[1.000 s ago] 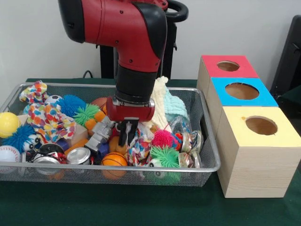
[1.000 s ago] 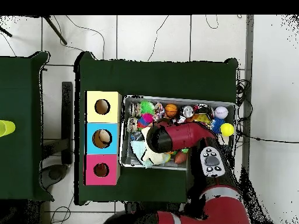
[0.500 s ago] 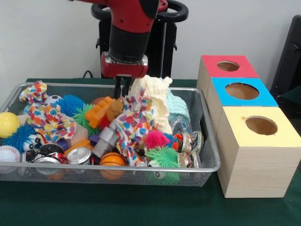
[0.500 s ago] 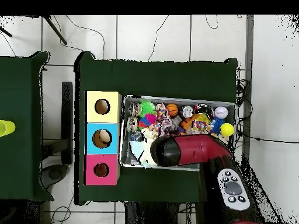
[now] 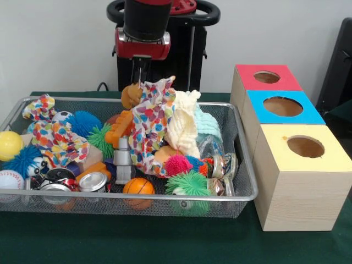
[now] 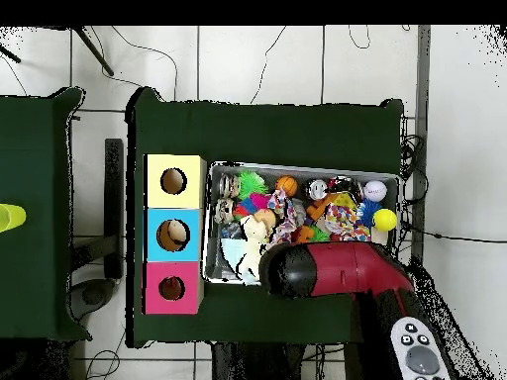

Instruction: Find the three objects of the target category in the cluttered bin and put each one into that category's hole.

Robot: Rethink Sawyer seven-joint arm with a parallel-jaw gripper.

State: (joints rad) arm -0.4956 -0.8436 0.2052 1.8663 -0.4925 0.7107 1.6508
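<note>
My gripper (image 5: 141,74) hangs above the back of the wire bin (image 5: 165,197), shut on the top of a colourful dotted cloth (image 5: 149,126). The cloth drapes from the fingers down into the clutter, its lower end still among the toys. A brown-orange lump (image 5: 130,95) sits against the cloth just under the gripper. A second dotted cloth (image 5: 57,143) lies at the bin's left, and a cream cloth (image 5: 184,124) stands behind the lifted one. In the overhead view the arm (image 6: 327,272) covers the gripper, and the dotted cloth (image 6: 281,216) shows beside it.
Red (image 5: 267,77), blue (image 5: 283,106) and yellow (image 5: 305,146) boxes with holes stand right of the bin. The bin holds spiky balls (image 5: 190,183), a basketball (image 5: 137,187), a yellow ball (image 5: 9,144), cans (image 5: 92,181), an orange brick (image 5: 119,127). Something lies inside the blue hole (image 6: 173,235).
The gripper closed on the dotted cloth down in the clutter and has risen toward the back, pulling the cloth up and stirring the toys beneath it.
</note>
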